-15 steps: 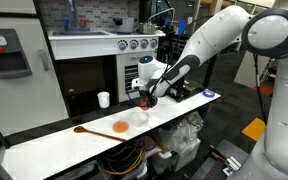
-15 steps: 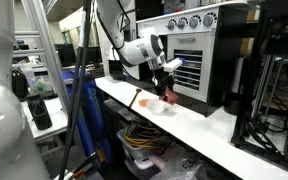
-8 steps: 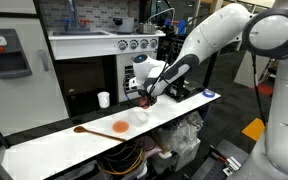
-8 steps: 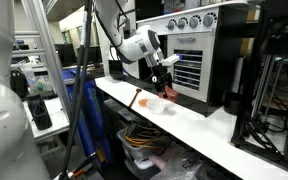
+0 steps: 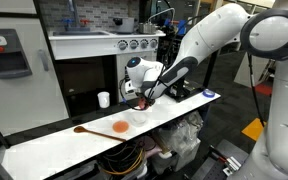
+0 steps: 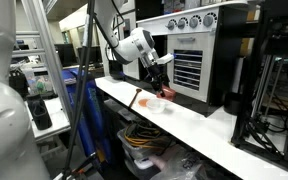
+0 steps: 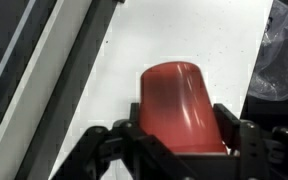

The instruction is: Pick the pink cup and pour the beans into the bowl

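Pink cup (image 7: pixel 181 105), smooth, round, reddish plastic

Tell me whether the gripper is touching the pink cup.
Touching. The wrist view shows the gripper closed on the pink cup, with a finger pressed against each side and no gap.

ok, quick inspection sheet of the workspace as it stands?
surface: long white table
job's things: pink cup held off the table; bowl on the table near it; beans not visible
clutter: orange dish, brown spoon, white cup
gripper: gripper shut on the pink cup
cables: orange coil under the table, possibly a cord
surroundings: oven with knobs behind the table
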`<state>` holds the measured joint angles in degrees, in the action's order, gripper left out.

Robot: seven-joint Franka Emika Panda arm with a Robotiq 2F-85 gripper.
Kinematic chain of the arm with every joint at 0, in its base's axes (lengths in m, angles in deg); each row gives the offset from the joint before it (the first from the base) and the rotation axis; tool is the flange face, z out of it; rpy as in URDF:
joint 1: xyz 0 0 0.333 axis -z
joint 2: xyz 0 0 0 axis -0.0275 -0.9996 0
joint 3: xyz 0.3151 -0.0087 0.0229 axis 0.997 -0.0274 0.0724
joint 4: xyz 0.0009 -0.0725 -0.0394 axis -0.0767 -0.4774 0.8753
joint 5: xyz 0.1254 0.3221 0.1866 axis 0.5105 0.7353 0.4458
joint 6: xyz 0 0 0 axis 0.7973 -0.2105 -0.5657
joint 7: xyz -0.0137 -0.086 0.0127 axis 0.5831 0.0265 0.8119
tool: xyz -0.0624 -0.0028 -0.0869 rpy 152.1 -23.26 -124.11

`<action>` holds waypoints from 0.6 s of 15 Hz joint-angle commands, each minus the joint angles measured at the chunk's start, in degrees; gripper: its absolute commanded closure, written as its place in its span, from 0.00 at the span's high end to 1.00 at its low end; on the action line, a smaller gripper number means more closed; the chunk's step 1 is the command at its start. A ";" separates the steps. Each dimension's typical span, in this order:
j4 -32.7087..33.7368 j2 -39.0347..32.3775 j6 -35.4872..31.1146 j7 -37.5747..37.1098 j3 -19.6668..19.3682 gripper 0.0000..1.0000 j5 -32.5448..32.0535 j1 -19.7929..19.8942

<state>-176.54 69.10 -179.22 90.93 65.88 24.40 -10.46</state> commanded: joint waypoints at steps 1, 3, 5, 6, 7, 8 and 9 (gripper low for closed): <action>2.35 -1.84 2.96 -2.27 0.89 0.48 -2.93 -0.70; 2.68 -2.30 3.77 -2.98 1.25 0.48 -4.15 -0.94; 3.27 -3.17 4.56 -3.31 1.61 0.48 -5.01 -1.11; 3.66 -3.65 5.19 -4.06 1.61 0.48 -6.02 -1.42; 3.95 -4.06 5.73 -4.51 1.65 0.48 -6.78 -1.62; 4.31 -4.44 6.75 -5.29 1.60 0.48 -7.85 -1.95; 4.64 -4.75 7.80 -5.84 1.64 0.48 -8.87 -2.23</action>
<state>-174.47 66.30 -174.97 87.30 67.17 18.63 -11.92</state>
